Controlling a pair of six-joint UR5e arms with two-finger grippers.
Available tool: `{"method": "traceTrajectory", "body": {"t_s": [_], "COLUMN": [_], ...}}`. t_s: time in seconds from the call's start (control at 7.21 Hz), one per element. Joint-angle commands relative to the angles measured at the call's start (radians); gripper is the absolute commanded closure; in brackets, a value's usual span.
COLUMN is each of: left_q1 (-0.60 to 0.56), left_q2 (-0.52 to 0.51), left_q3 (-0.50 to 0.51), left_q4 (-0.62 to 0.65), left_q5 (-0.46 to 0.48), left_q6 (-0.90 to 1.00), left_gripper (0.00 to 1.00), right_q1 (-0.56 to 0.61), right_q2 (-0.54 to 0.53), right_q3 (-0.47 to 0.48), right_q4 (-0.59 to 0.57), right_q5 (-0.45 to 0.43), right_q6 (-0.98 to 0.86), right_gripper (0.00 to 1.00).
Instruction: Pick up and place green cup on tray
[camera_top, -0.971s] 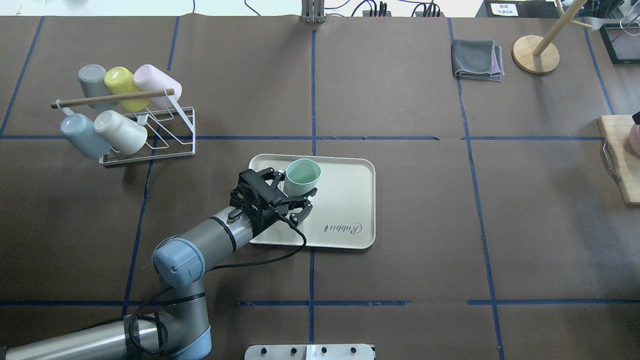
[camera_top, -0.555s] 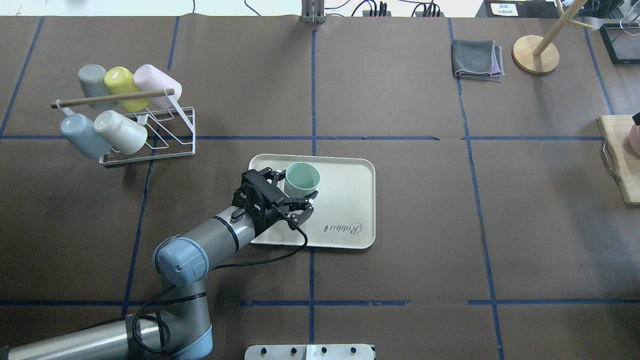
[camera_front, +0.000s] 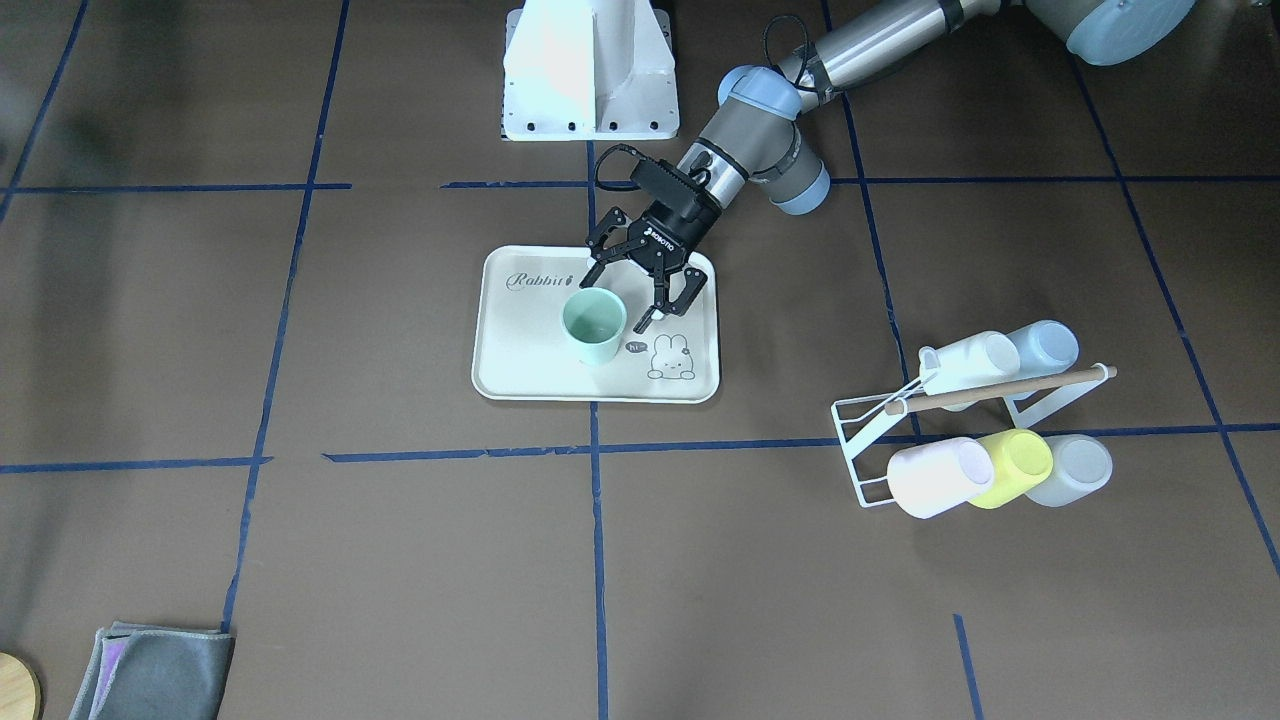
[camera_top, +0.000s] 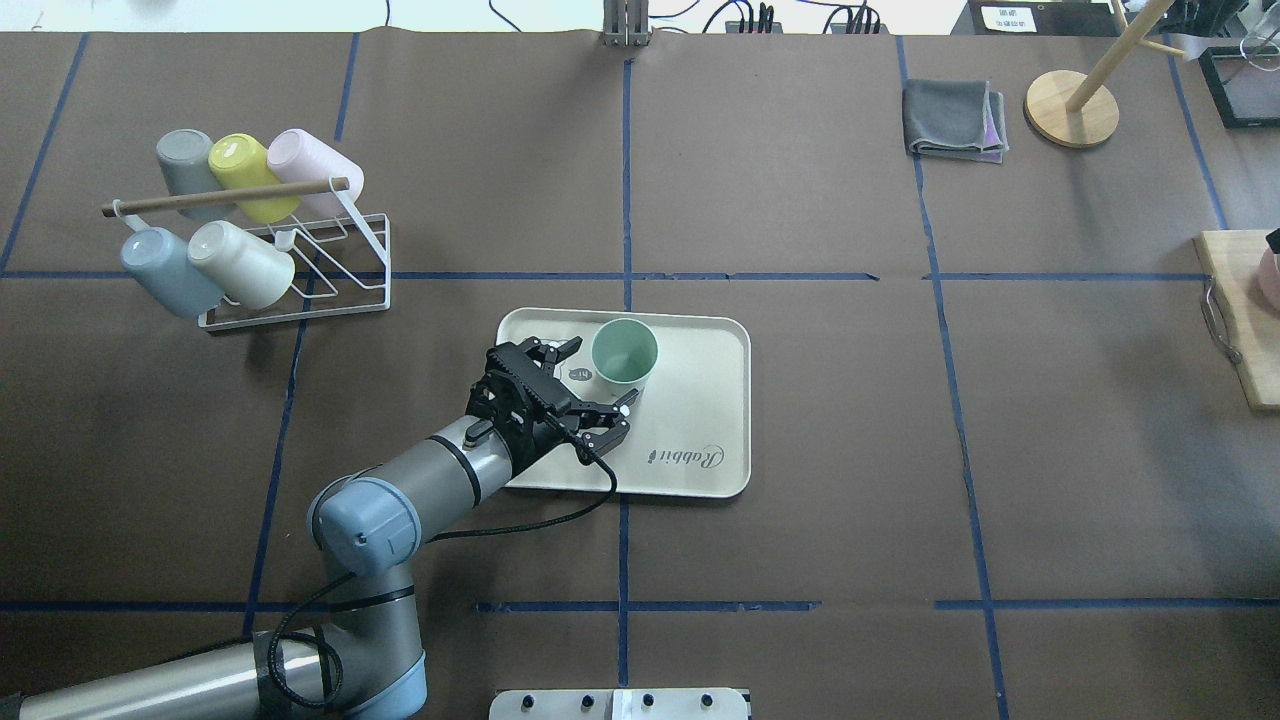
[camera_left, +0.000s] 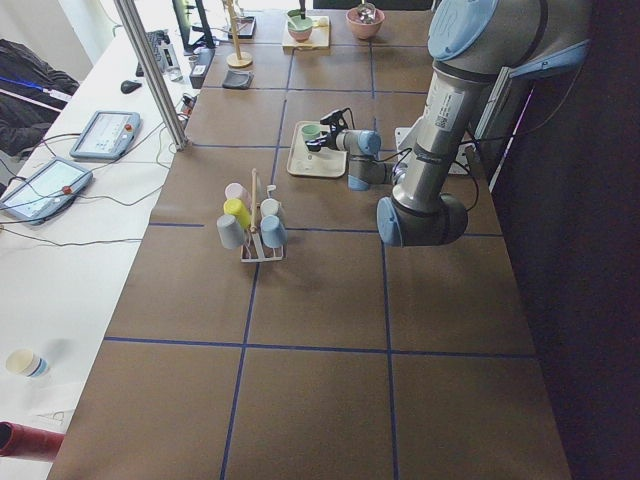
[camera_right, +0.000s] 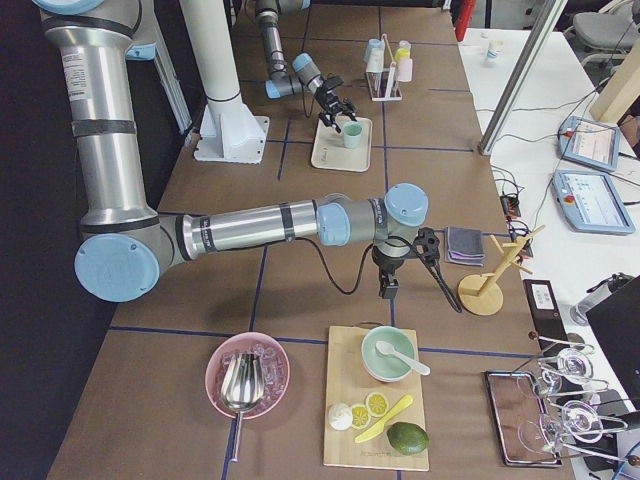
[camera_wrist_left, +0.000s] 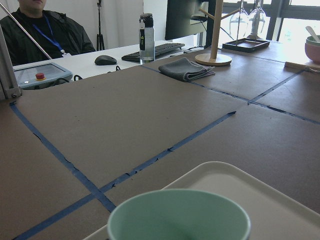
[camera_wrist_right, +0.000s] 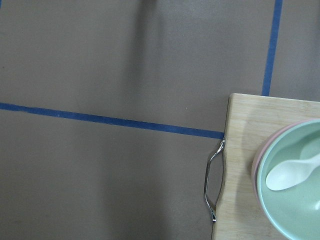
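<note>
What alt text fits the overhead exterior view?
A green cup stands upright on a cream tray at table centre, with the open left claw beside it. A white wire rack holding five cups sits at upper left; a folded grey cloth lies at upper right.

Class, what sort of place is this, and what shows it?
Probably a robotics lab: the left arm at a table gridded with blue tape, teach pendants on a side desk, a seated person beside a keyboard.

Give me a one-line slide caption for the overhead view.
Left pincer open beside the green cup standing upright on the cream tray.
</note>
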Motion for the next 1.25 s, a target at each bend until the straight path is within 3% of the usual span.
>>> {"method": "traceTrajectory", "body": {"t_s": [0.0, 0.42, 0.83, 1.11], "left_q1": [-0.005, -0.029, -0.067, -0.177], "left_q2": [0.0, -0.002, -0.002, 0.003], "left_q3": [-0.009, -0.069, -0.255, -0.351], "left_q4": [0.0, 0.058, 0.329, 0.539], "left_q5": [-0.001, -0.012, -0.03, -0.187], "left_q6": [-0.005, -0.003, -0.008, -0.082], "left_gripper": [0.01, 0.01, 0.01, 0.01], "right_q1": [0.0, 0.0, 0.006, 0.012], "right_q2": [0.0, 0.005, 0.006, 0.005], "right_q3": [0.0, 0.0, 0.004, 0.008], "right_q4": [0.002, 0.002, 0.002, 0.002], "right_q5": [0.0, 0.0, 0.002, 0.002], "right_q6": [0.0, 0.0, 0.0, 0.0], "right_gripper": [0.0, 0.0, 0.0, 0.0]}}
